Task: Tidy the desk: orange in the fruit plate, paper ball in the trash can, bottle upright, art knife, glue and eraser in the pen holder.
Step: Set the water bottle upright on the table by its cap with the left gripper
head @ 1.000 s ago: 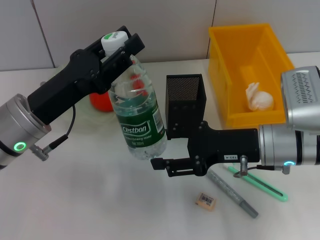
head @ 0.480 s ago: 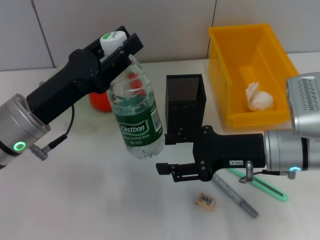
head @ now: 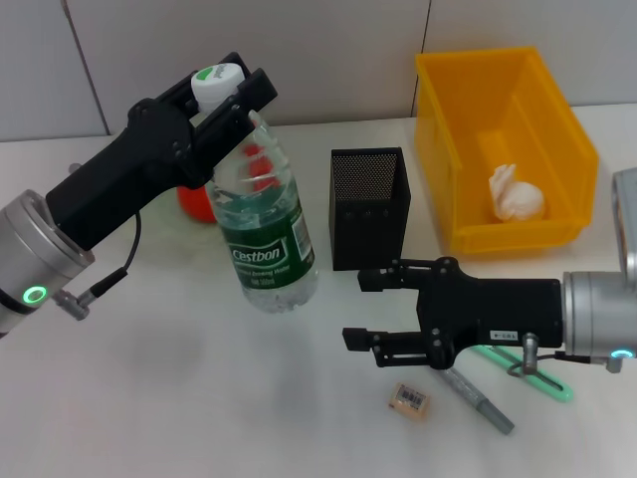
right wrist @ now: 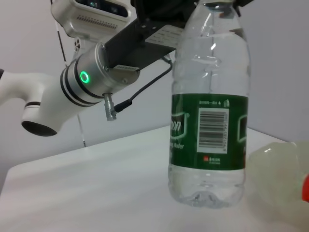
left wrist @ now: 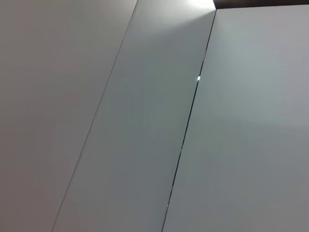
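In the yellow trash can (head: 468, 149) the paper ball (head: 517, 196) is lying. The left gripper (head: 221, 92) is clamping the bottle (head: 261, 234) by its cap, its base hanging above the table, largely hiding the orange (head: 202, 199). The right gripper (head: 373, 307) is hanging with jaws spread above the eraser (head: 409, 399).

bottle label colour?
Dark green with white lettering; the bottle label shows best in the head view.

Left gripper (head: 225, 88) raised, clamped; right gripper (head: 370, 307) low, agape.
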